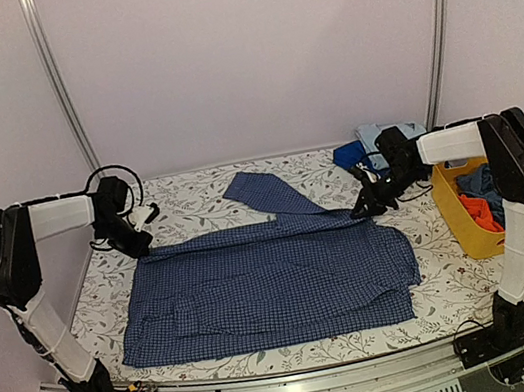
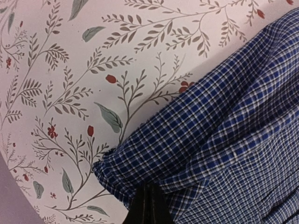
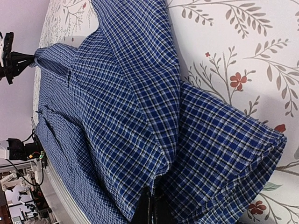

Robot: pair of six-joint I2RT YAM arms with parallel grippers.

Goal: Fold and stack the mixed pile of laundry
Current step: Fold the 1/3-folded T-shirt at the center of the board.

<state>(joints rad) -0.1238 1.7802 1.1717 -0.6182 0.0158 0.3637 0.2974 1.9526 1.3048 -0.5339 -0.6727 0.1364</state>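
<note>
A: Where is the task thing?
B: The blue small-check button shirt (image 1: 267, 281) lies spread flat mid-table on the floral-print tablecloth (image 1: 191, 193). Its long axis runs left to right between the two arms.

A: Jaws?
B: Both are clenched on the shirt. The left gripper (image 1: 140, 243) pinches its far left corner and the right gripper (image 1: 362, 209) pinches its far right corner. In each wrist view the checked cloth bunches right at the dark fingertips (image 2: 148, 207).

A: What relation does the next move turn on?
B: The far edge spans from one grip to the other, and the whole shirt body lies on the near side of the jaws, toward the arm bases. Neither arm is nearer, as each holds its own corner. It looks like the left gripper is about to let go of its corner, with the right arm nearly still.

A: How does the cloth look?
B: It is thin, soft woven cloth with shallow creases. One sleeve (image 1: 272, 192) juts past the far edge, angled far-left, and probably needs tucking in.

A: And the rest of the pile?
B: A red-orange cloth piece (image 1: 480, 210) and a dark navy garment (image 1: 478, 183) sit in the yellow plastic basket (image 1: 458, 225) at the right. Some light-blue garments (image 1: 368, 137) are heaped just beyond the right gripper.
</note>
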